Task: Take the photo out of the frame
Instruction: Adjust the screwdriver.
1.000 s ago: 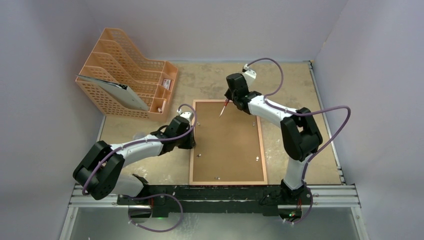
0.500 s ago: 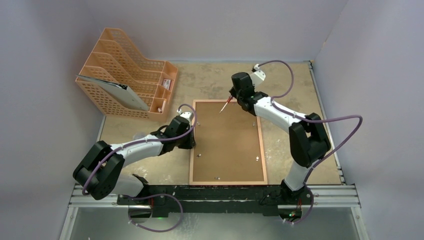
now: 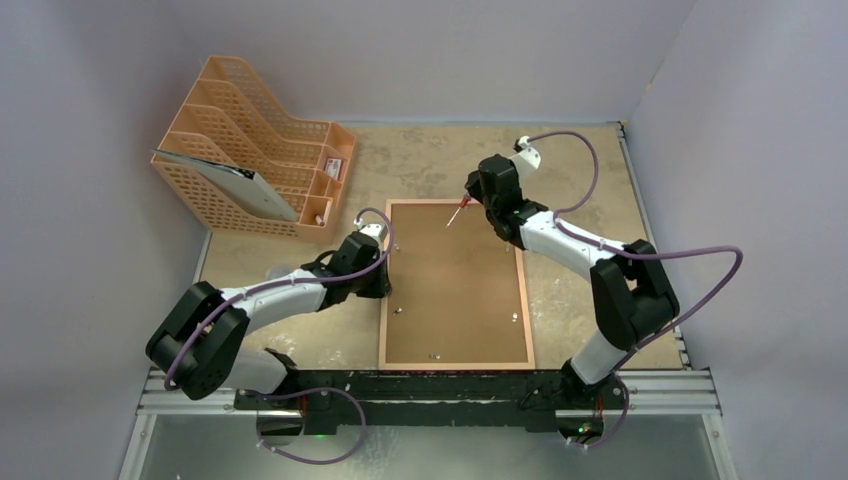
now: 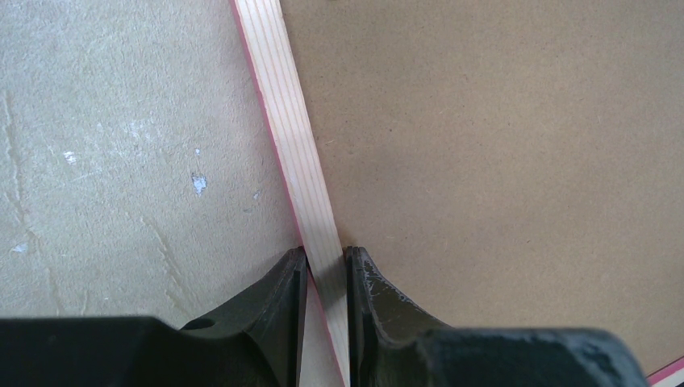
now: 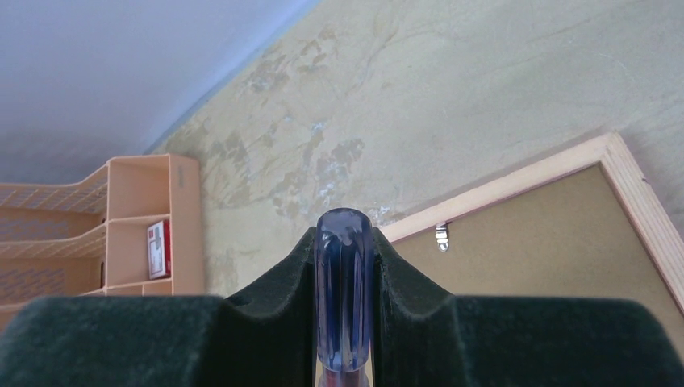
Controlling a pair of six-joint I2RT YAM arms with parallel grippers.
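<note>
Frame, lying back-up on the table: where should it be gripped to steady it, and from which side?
Grip the frame by its left rail, from above: one finger outside the rail, one inside on the backing board. With it lying flat, the narrow rails are the only part offering opposing faces. The left gripper is shut on it this way, clear of the clips.
</note>
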